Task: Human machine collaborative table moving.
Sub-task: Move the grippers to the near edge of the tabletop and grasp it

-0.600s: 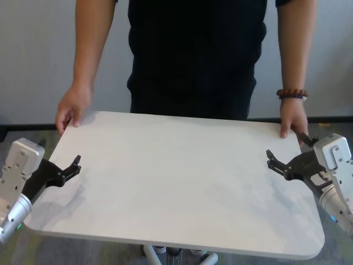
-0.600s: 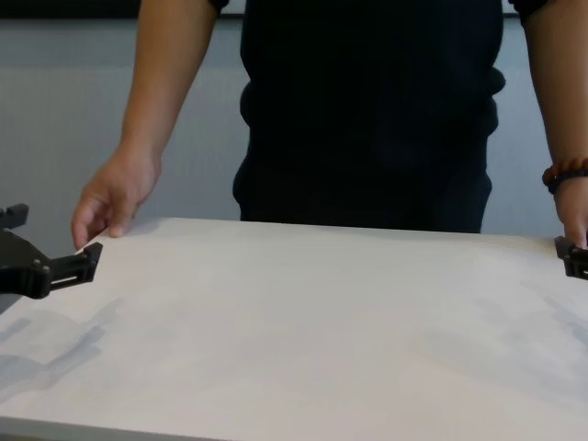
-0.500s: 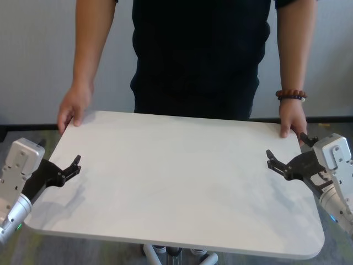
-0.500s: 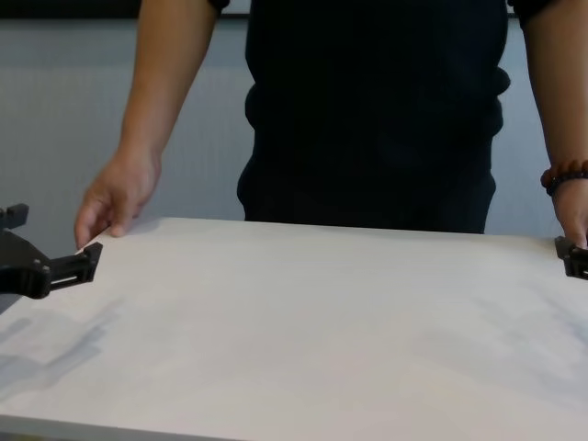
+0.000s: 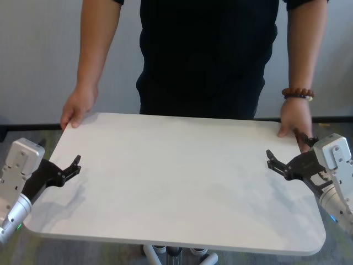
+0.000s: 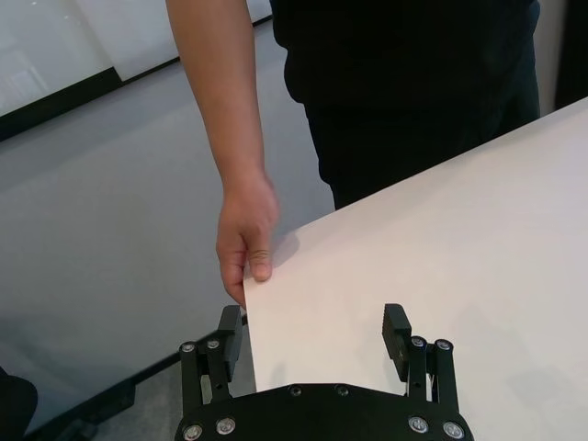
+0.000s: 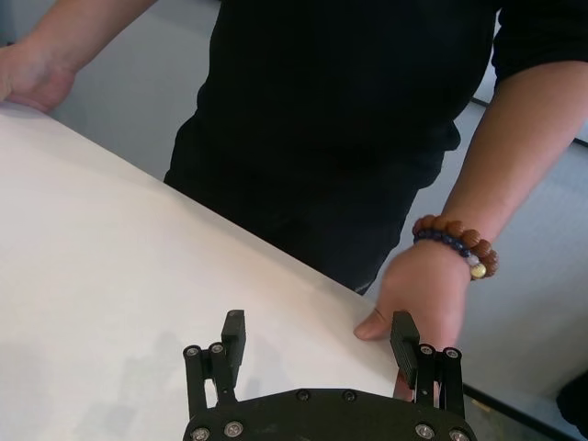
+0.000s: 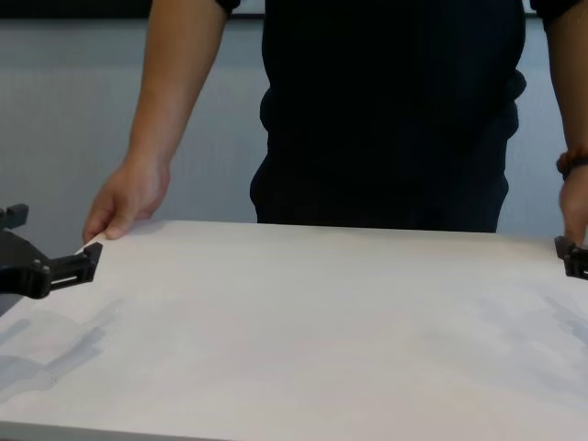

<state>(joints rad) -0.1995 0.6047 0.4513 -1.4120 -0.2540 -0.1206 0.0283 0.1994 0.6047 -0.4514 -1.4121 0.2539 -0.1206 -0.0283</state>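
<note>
The human (image 5: 207,55) is gripping the surface's (image 5: 176,176) far corners while the left gripper (image 5: 70,167) and right gripper (image 5: 276,163) are straddling its side edges, jaws wide open, unclamped.

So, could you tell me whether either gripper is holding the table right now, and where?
Neither: the left gripper and right gripper stand open, straddling the table's side edges. Only the person's hands grip its far corners.
</note>
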